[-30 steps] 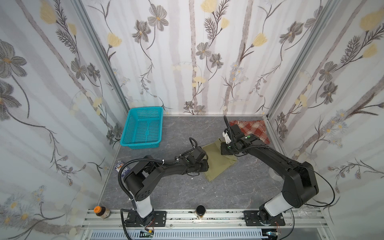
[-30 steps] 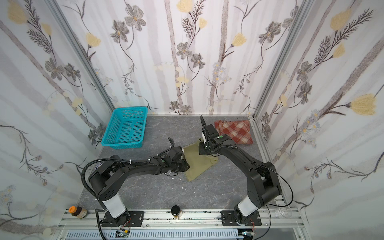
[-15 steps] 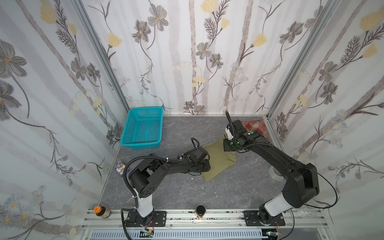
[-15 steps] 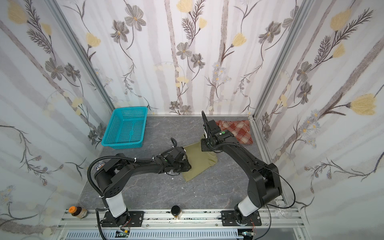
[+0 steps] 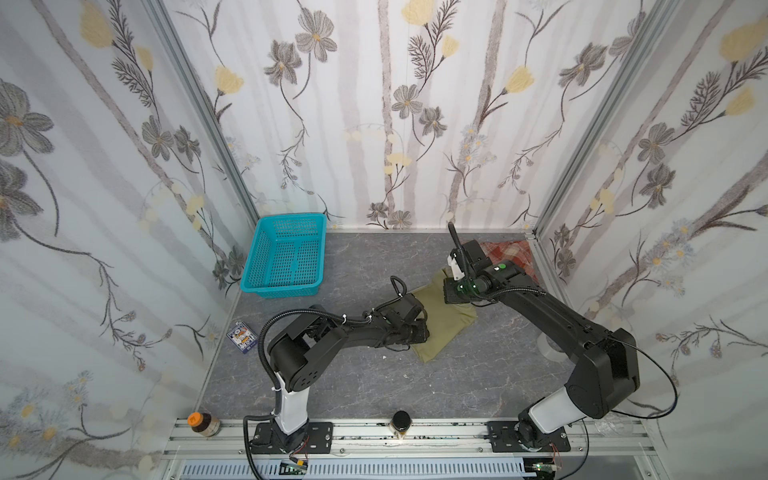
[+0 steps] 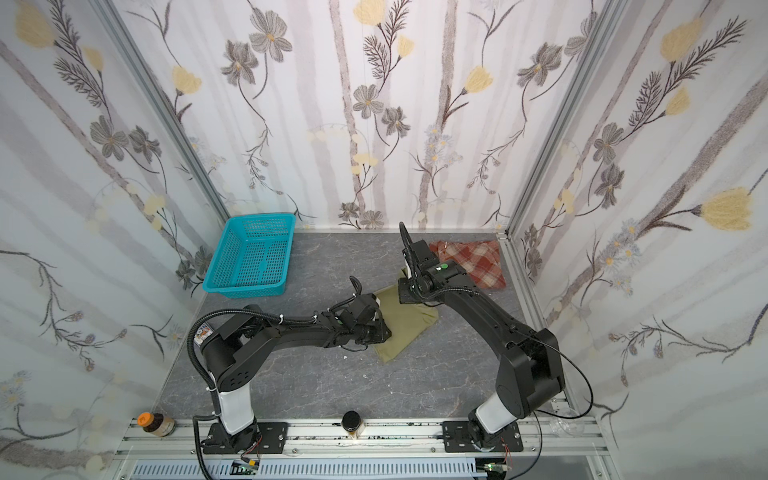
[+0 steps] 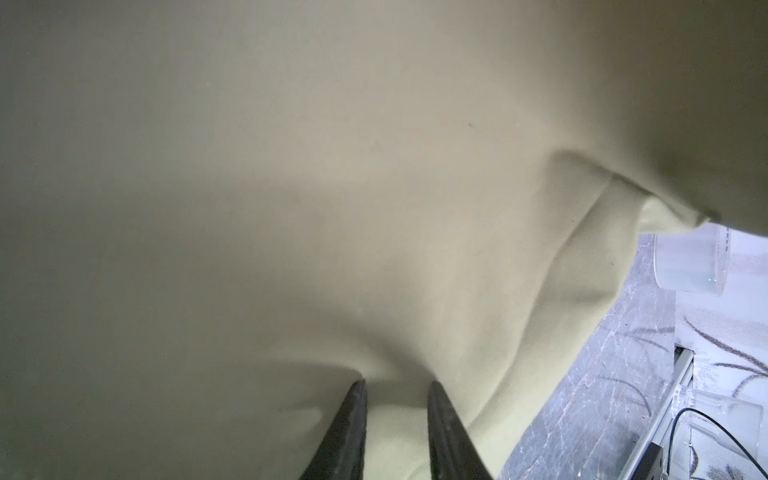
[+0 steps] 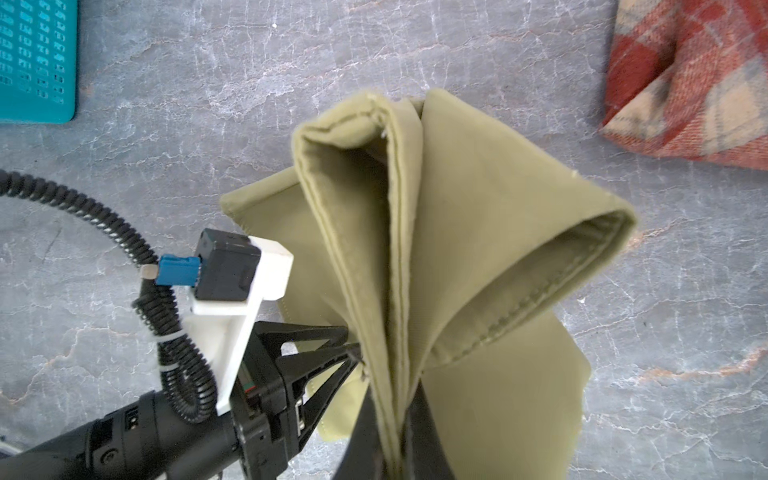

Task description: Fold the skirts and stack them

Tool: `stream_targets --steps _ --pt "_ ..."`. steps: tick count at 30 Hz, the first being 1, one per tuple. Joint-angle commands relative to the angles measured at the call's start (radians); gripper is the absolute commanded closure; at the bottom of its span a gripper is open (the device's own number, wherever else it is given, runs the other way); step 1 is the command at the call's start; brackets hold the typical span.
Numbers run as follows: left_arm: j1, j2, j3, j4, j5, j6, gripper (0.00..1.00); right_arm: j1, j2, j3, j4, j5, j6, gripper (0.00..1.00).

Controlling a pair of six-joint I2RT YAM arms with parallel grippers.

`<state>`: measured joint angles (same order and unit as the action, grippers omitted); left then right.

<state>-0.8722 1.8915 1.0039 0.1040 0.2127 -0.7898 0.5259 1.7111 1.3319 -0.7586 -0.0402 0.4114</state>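
Desk: Where are the top views?
Operator: High at the front, both looking down on the grey marbled tabletop (image 5: 374,257); I get nearly the same scene twice.
Desk: The wrists?
Operator: Left sits so near the olive-green cloth skirt (image 7: 291,187) that it fills the picture; right looks down on it closely, as both top views do from afar.

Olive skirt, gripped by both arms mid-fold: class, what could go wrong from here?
1. The right gripper pinches several stacked layers of the olive skirt; one layer could slip out and open the fold.
2. The left gripper bites only a small pucker of cloth, so it might pull free.
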Motion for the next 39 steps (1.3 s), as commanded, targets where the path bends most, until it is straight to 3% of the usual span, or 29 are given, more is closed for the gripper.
stream_targets --steps 1,13,23,39 --pt "-0.002 0.01 0.004 -0.027 -0.024 -0.019 0.71 0.01 -0.009 -0.03 0.073 -0.063 0.043 1.0" --pt "-0.002 -0.004 0.012 -0.018 -0.021 -0.03 0.71 0.061 0.02 -0.195 0.263 -0.161 0.139 1.0" --pt "0.04 -0.205 -0.123 -0.033 0.042 -0.036 0.69 0.062 0.026 -0.224 0.286 -0.137 0.147 1.0" --pt "0.042 -0.117 -0.112 -0.03 0.023 -0.032 0.71 0.063 0.024 -0.196 0.303 -0.129 0.171 1.0"
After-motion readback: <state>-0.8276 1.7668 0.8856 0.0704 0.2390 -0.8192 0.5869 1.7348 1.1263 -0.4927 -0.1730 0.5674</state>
